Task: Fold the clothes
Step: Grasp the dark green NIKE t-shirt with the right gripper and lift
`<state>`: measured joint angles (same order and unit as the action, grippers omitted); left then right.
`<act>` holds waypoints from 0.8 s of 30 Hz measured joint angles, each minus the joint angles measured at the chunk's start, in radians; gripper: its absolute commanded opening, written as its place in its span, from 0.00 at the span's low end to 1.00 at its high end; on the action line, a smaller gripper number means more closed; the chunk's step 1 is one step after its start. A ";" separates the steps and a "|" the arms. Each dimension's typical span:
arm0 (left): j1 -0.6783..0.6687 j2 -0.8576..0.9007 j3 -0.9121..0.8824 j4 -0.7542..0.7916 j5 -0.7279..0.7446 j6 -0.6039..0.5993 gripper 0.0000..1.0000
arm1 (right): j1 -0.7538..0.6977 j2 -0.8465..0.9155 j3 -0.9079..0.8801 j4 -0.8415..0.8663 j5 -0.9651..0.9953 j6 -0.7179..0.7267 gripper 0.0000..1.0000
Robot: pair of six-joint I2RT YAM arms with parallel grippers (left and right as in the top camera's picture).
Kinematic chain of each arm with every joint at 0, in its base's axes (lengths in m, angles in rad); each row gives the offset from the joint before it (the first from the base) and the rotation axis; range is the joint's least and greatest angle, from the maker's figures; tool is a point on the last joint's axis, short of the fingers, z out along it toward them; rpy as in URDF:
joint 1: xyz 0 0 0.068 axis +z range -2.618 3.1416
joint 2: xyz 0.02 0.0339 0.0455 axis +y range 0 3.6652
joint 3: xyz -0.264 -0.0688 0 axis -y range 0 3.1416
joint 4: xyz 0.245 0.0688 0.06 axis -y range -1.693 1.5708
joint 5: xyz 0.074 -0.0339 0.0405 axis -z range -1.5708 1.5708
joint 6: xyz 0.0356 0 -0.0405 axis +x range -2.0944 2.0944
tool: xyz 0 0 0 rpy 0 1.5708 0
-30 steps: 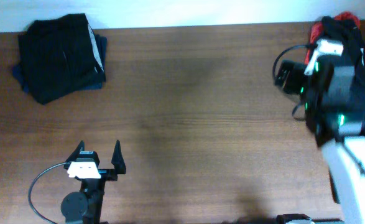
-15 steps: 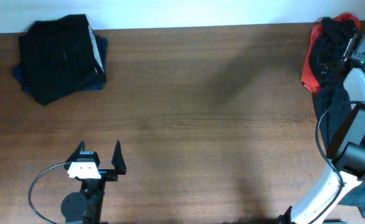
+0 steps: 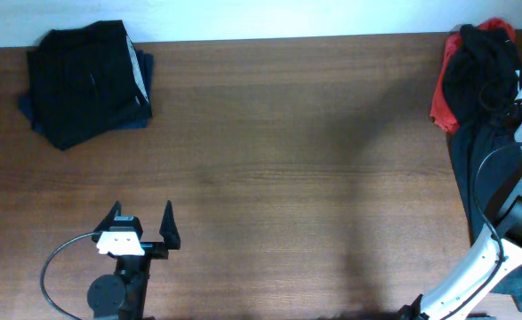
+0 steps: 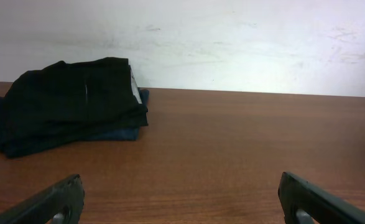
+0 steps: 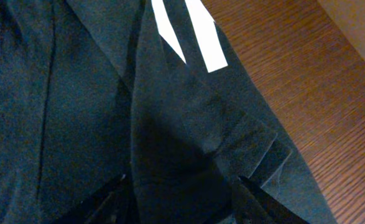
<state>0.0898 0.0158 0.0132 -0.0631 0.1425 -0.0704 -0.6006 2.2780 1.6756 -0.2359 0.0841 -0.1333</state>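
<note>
Right tool [image 5: 182, 194] first: its two fingers stand on either side of a raised fold of the dark T-shirt [image 5: 76, 99]. I cannot tell whether they pinch the cloth or only flank it. Two white strokes [image 5: 194, 34] of print show on that shirt, just above the fold, and bare brown desk [image 3: 287, 133] lies beside its sleeve edge.

From overhead, this shirt is heaped at the far right end of the desk, touching one red shirt [image 3: 439, 100] that lies partly under it. More dark cloth trails along the right edge toward me.

My left tool [image 3: 140, 218] sits near the front left of the desk, spread wide and gripping nothing, both fingers off the wood.

At the far left corner lies one stack of folded garments [image 3: 83, 80], well apart from both tools. I count two layers in it, a black piece on top and a dark blue piece [image 4: 120, 132] showing beneath.
</note>
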 measured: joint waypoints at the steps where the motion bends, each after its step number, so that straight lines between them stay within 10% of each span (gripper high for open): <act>1: 0.000 0.000 0.000 0.000 0.000 0.000 0.99 | 0.000 0.000 0.000 -0.002 0.000 0.001 0.09; 13: 0.000 0.000 0.000 0.000 0.000 0.000 0.99 | 0.096 -0.268 0.164 -0.388 -0.056 0.161 0.04; 22: 0.000 0.000 0.000 0.000 0.000 0.000 0.99 | 1.015 -0.446 0.184 -0.564 -0.229 0.249 0.04; 23: 0.000 0.000 0.000 0.000 0.000 0.000 0.99 | 1.129 -0.415 0.184 -0.551 -0.269 0.266 0.08; 24: 0.000 0.000 0.000 0.000 0.000 0.000 0.99 | 1.228 -0.380 0.184 -0.549 -0.290 0.269 0.41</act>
<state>0.0898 0.0158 0.0132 -0.0631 0.1429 -0.0704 0.6270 1.8984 1.8599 -0.7849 -0.2058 0.1360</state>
